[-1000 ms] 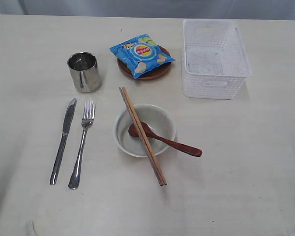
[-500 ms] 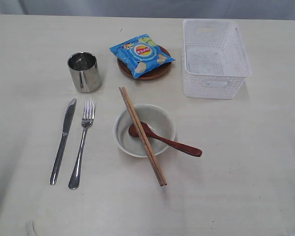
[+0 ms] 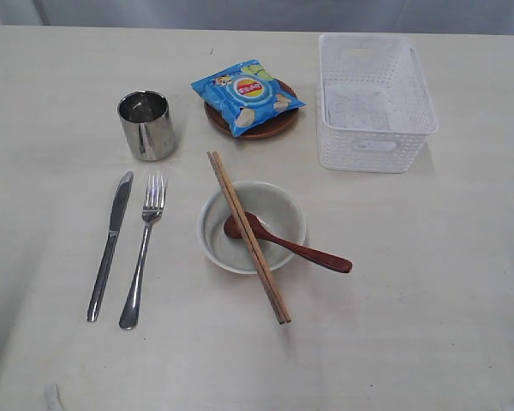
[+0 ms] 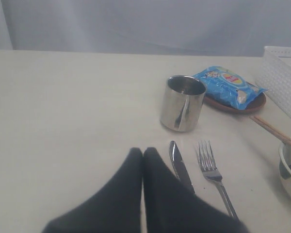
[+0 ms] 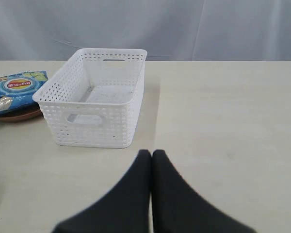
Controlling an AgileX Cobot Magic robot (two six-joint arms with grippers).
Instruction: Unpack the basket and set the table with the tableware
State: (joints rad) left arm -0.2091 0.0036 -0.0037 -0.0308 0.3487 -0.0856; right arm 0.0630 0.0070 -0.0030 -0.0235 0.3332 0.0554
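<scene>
The white basket [image 3: 375, 103] stands empty at the table's [image 3: 428, 282] far right. A knife [image 3: 110, 244] and fork [image 3: 142, 250] lie side by side at the left, below a steel cup [image 3: 146, 125]. In the middle sits a white bowl [image 3: 284, 214] with a reddish-brown spoon [image 3: 291, 247] in it and wooden chopsticks [image 3: 248, 235] laid across it. A brown plate [image 3: 255, 128] behind it carries a blue chip bag [image 3: 248, 94]. My left gripper [image 4: 142, 151] is shut and empty beside the knife [image 4: 180, 167]. My right gripper [image 5: 151, 153] is shut and empty, short of the basket [image 5: 98, 97]. Neither gripper shows in the exterior view.
The cup [image 4: 183, 103] stands ahead of the left gripper, with the chip bag [image 4: 228, 85] beyond it. A grey curtain hangs behind the table's far edge.
</scene>
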